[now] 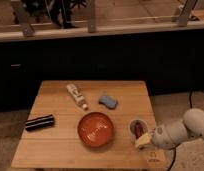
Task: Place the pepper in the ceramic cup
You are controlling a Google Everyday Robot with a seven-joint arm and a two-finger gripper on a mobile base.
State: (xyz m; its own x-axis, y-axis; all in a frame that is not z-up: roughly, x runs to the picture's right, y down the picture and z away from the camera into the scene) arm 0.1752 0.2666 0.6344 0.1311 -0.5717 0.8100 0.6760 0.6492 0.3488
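Red pepper (139,129) is at the mouth of the cup (131,127) near the right edge. The gripper (143,141) is hanging beside the cup, grip unclear.

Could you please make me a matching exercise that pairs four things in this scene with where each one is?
Things:
1. pepper
2. sponge
3. black object
4. gripper

Places:
A. near the left edge of the table, as seen in the view
B. beyond the bowl, right of the bottle
C. at the near side of the cup, by the table's right front corner
D. at the mouth of the cup

Pairs: 1-D, 2-B, 3-A, 4-C.
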